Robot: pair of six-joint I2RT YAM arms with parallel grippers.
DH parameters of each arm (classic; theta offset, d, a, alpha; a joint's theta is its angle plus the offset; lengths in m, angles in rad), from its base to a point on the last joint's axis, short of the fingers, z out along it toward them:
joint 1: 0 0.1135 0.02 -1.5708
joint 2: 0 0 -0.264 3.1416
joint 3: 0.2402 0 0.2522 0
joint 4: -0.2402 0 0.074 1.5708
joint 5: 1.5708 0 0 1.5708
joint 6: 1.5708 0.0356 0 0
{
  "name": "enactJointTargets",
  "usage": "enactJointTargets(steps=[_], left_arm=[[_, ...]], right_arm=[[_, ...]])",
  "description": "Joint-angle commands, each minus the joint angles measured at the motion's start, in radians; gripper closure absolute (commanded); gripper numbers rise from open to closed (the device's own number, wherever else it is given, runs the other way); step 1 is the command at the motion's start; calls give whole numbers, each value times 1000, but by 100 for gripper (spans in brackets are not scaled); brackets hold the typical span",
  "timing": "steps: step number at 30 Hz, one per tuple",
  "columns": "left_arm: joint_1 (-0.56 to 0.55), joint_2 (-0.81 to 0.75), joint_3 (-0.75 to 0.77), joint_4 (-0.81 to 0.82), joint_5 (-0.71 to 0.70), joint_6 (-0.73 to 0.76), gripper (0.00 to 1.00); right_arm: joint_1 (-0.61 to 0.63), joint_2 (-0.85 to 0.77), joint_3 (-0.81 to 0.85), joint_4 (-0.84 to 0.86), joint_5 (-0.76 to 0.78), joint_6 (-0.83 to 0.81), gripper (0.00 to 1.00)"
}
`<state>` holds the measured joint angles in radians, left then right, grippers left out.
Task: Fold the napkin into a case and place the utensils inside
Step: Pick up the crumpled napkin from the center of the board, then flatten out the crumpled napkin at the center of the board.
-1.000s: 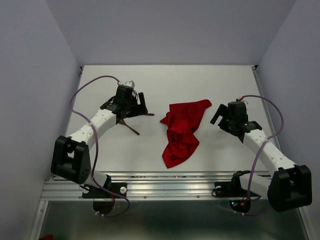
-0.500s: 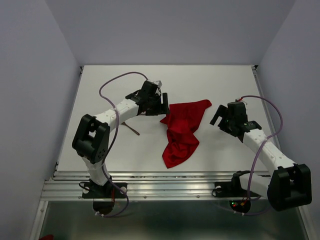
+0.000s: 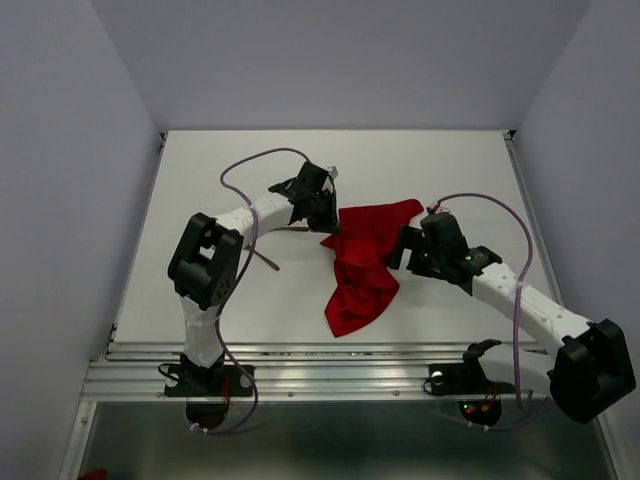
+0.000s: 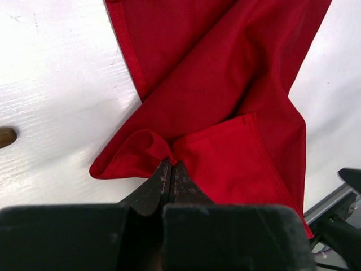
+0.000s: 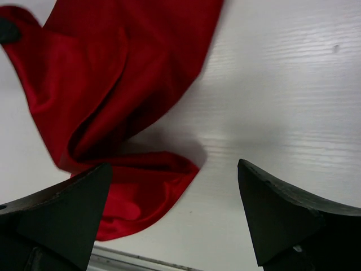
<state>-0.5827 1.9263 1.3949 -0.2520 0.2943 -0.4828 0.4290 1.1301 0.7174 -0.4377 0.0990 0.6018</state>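
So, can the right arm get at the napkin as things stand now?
Probably yes. The open right gripper hangs just at the napkin's right edge, nothing between them; the left gripper pinches the opposite edge, out of the way.

Red napkin (image 3: 362, 265) lies crumpled in a long heap; 2 dark wooden utensils (image 3: 264, 258) lie just left of it

A: Where's the top camera?
B: High behind the near edge, looking down over the whole table (image 3: 450, 160).
A: The wrist cameras?
B: Both point steeply down, close over the napkin (image 4: 225, 84), the left nearest. All three share that cloth.
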Motion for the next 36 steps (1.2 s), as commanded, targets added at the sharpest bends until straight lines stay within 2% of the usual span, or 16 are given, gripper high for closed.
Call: enactJointTargets(steps=[1,8,11,13,14,16,17,20,21,22,26,29,30,32,34,36], left_arm=[[-3,-15,65,8,40,15,100],[-3,-43,130,-27,46,36,100],[1,-56,162,-35,51,33,100],[4,-58,188,-39,54,29,100],[4,-58,208,-43,54,29,100],[7,-55,228,-55,57,29,100],[6,-55,248,-59,58,30,100],[10,-52,298,-75,52,36,100],[14,-44,315,-87,46,45,100],[15,-38,337,-92,39,47,100],[35,13,505,-104,37,36,100],[55,88,794,-151,31,47,100],[55,111,856,-151,31,50,100],[73,164,1002,-173,35,46,100],[89,154,1018,-116,46,41,100],[98,101,954,-22,52,41,100]], right_arm=[[88,-6,2,72,-33,-19,4],[152,97,-7,146,-55,-53,5],[162,155,-16,192,-77,-57,10],[162,180,-22,212,-88,-53,24],[162,181,-27,227,-87,-39,39],[162,166,-30,231,-43,-21,56],[162,157,-29,228,-13,-14,74],[162,114,3,202,147,-14,95],[162,111,22,183,203,-19,98],[162,109,42,160,293,-46,99],[82,146,189,111,405,-180,99],[-19,187,399,102,455,-284,99],[-39,188,399,102,467,-305,99],[-67,200,532,103,533,-376,99],[-67,209,649,109,602,-452,99],[-67,203,700,119,625,-500,99]])
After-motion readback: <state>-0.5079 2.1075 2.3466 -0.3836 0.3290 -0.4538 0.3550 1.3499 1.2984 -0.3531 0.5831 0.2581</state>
